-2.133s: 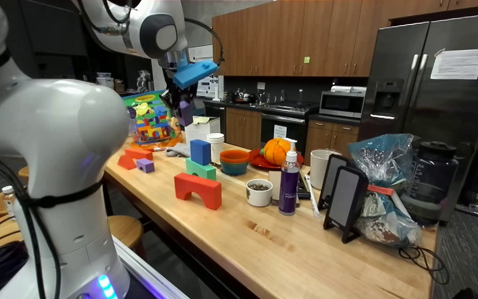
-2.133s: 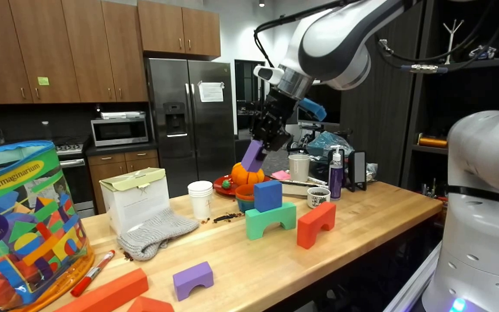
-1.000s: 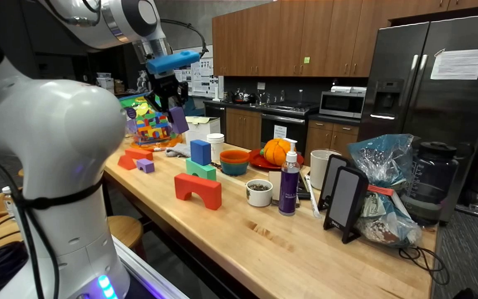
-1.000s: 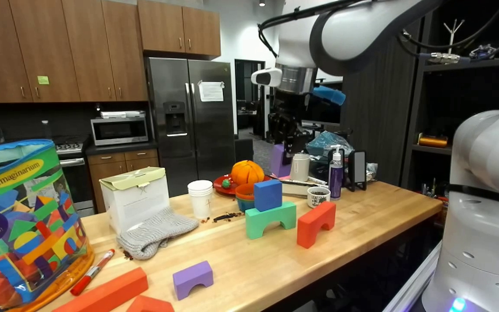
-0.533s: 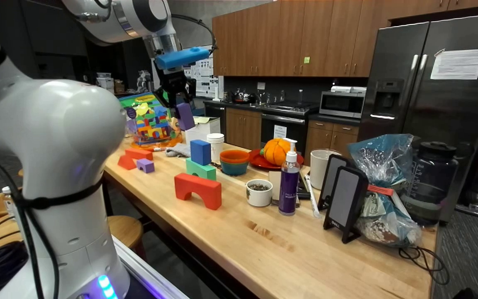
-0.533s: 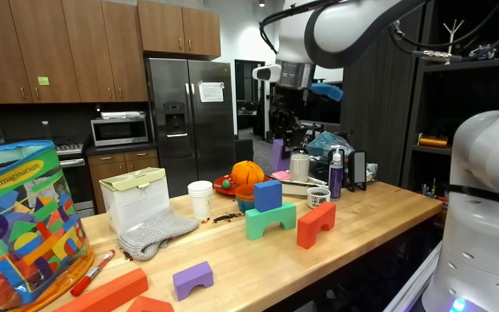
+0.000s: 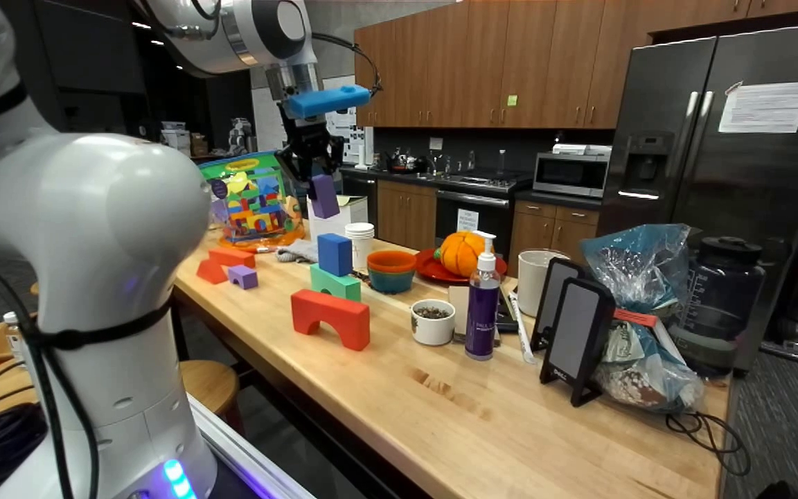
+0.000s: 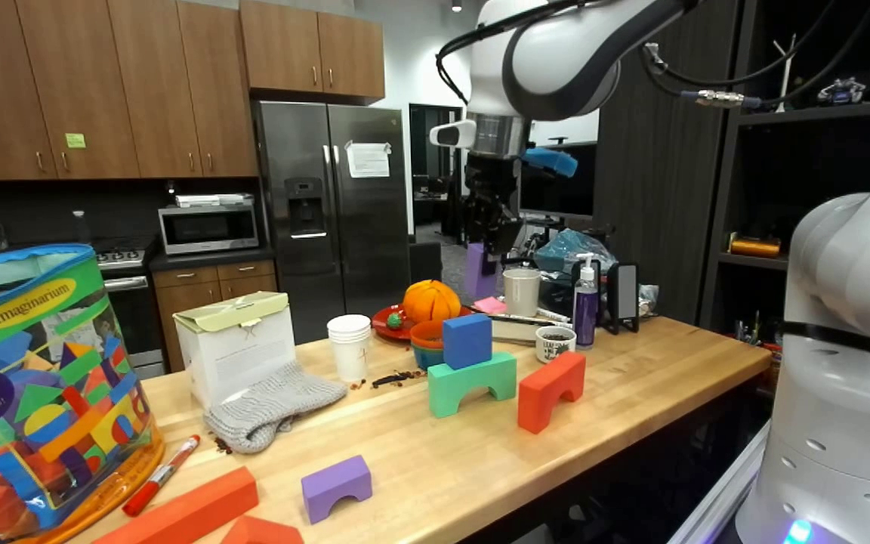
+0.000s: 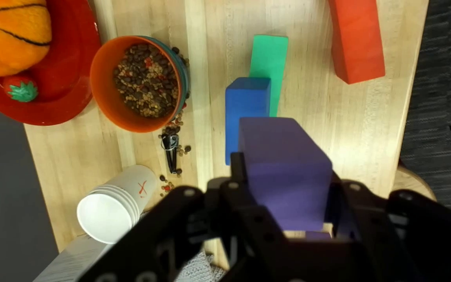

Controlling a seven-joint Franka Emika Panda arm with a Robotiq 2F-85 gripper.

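Note:
My gripper is shut on a purple block, its black fingers along two opposite sides. In both exterior views this block hangs in the air, long side nearly upright, higher than the table's blocks. A blue block stands on a green arch block. From the wrist, the held block covers part of the blue block; the green arch shows beyond it. Beside them a red arch block stands on the table. A smaller purple arch sits further along, near long red blocks.
Stacked bowls and a red plate with a stuffed pumpkin lie beside the blocks. Paper cups, a white box, a grey knit cloth and a bag of blocks stand further along. A pump bottle stands opposite.
Over the last second my gripper has carried the purple block rightward in one exterior view and leftward in another. Two seconds ago the block was more tilted. The table's blocks have not moved.

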